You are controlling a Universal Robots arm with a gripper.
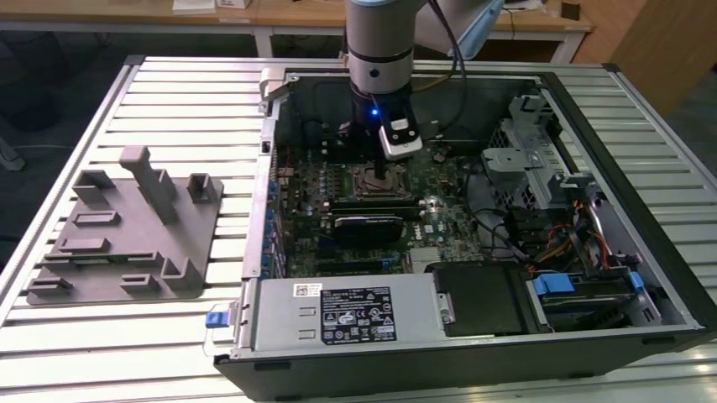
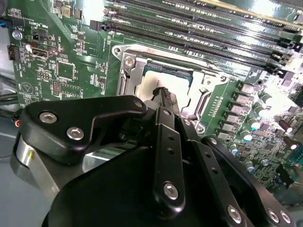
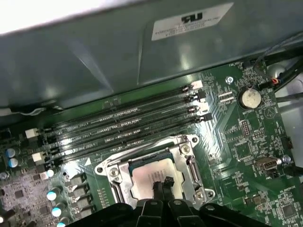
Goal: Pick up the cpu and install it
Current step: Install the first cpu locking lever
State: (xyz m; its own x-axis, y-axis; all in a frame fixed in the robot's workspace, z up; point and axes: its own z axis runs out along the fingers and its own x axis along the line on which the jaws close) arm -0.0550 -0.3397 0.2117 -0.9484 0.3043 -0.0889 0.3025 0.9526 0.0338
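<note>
The cpu [image 3: 144, 178] [image 2: 152, 84], a silver-grey square, lies flat inside the motherboard socket's metal frame [image 3: 188, 150] [image 2: 129, 64]. My gripper [image 3: 162, 185] [image 2: 162, 92] stands straight above it, jaws drawn close together, with the tips at or just over the chip's top face. Nothing sits between the fingers. In the exterior view the gripper [image 1: 382, 175] hangs over the socket [image 1: 361, 180] in the middle of the open computer case, and the fingertips block part of the chip there.
Several black memory slots [image 3: 128, 127] run alongside the socket. The open computer case [image 1: 269, 252] holds a silver-grey power supply [image 1: 358, 315], drive bays [image 1: 583, 294] and cables [image 1: 560, 243]. A grey plastic fixture [image 1: 123, 239] stands on the slatted table at the exterior view's left.
</note>
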